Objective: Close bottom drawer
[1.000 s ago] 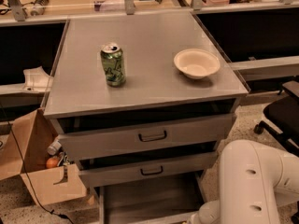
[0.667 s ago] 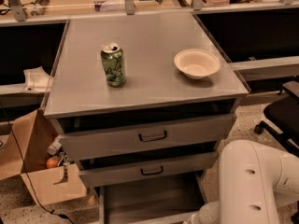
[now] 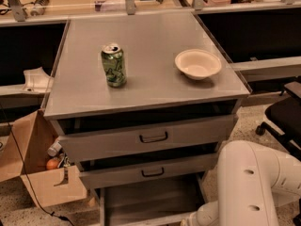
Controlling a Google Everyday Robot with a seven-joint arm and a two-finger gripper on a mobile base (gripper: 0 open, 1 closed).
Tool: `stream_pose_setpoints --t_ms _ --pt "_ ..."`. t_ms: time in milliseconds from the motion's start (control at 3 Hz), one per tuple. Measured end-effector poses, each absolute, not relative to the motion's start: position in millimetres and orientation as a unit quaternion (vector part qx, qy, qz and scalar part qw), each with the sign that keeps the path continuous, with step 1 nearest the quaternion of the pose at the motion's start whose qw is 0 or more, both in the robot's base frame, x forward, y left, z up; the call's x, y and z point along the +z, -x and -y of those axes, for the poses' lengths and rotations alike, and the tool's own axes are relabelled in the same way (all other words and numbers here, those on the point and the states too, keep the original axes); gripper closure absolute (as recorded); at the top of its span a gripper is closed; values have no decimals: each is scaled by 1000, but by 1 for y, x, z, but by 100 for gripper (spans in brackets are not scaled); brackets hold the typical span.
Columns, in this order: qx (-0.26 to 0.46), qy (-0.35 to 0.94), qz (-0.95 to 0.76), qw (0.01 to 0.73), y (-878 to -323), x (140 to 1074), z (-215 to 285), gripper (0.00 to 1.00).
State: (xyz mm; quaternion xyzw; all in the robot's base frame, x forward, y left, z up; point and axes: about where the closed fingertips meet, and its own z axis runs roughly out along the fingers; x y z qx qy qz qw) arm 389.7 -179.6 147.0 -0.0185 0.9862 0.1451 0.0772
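A grey metal cabinet (image 3: 150, 36) with three drawers is filling the middle of the view, seen from above and in front. The bottom drawer (image 3: 150, 199) is sitting at 6 o'clock in the frame, low under the other two, and is standing open: its shallow flat grey tray is sticking out toward 6 o'clock, toward the viewer, with its sliding axis running from 12 to 6 and its width running from 9 to 3. Its front and handle are falling at or past the lower edge of the view and are not showing clearly. Above it, the middle drawer (image 3: 141, 173) and the top drawer (image 3: 117, 142) are each sitting slightly out, each showing a small dark loop handle. On the cabinet top, a green soda can (image 3: 113, 65) is standing upright toward 10 o'clock, and a cream bowl (image 3: 198, 64) is resting well apart from it toward 2 o'clock. The white robot arm (image 3: 254, 187) is bulking at 4 to 5 o'clock, just beside the open tray, bending down toward the lower edge. The gripper is lying out of view past that edge, and is closed, but whether it is touching anything cannot be told. A cardboard box (image 3: 37, 173) is sitting on the floor at 8 o'clock, and a black office chair (image 3: 287, 117) is showing at 3 o'clock.
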Motion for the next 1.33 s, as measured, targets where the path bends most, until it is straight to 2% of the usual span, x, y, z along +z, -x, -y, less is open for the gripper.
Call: stream_pose_setpoints --t_ms 1333 --pt "161 61 -979 112 -432 148 132 100"
